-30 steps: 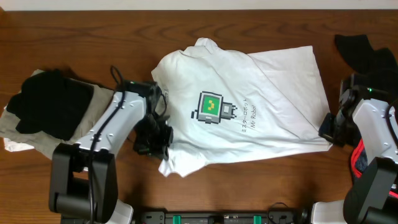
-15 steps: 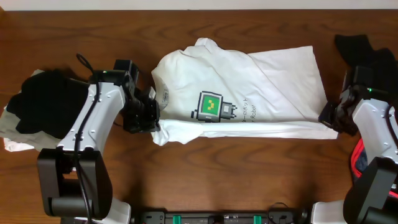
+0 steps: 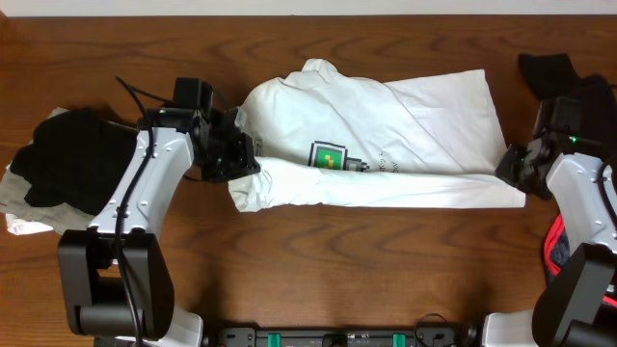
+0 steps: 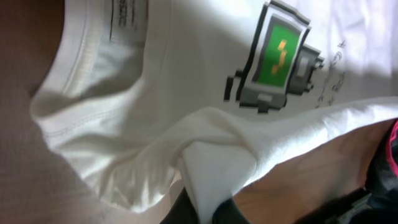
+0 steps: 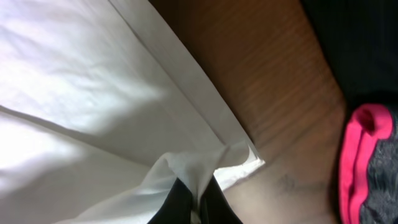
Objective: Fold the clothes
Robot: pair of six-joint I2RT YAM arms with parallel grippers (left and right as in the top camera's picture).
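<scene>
Overhead, near side of the white T-shirt [image 3: 405, 116] doubled onto its logo [image 3: 328, 154], our left gripper [image 3: 239, 164] and right gripper [image 3: 508, 172] both pinching it.

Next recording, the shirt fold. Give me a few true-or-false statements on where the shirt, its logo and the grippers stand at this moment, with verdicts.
1. The left gripper and the right gripper are each shut on the white T-shirt. True.
2. The green logo shows whole from overhead. False: a folded-over strip of the shirt covers its lower part.
3. A black garment lies to the left of the left arm. True.
4. The shirt's collar is at the right gripper's end. False: the collar is by the left gripper.
</scene>
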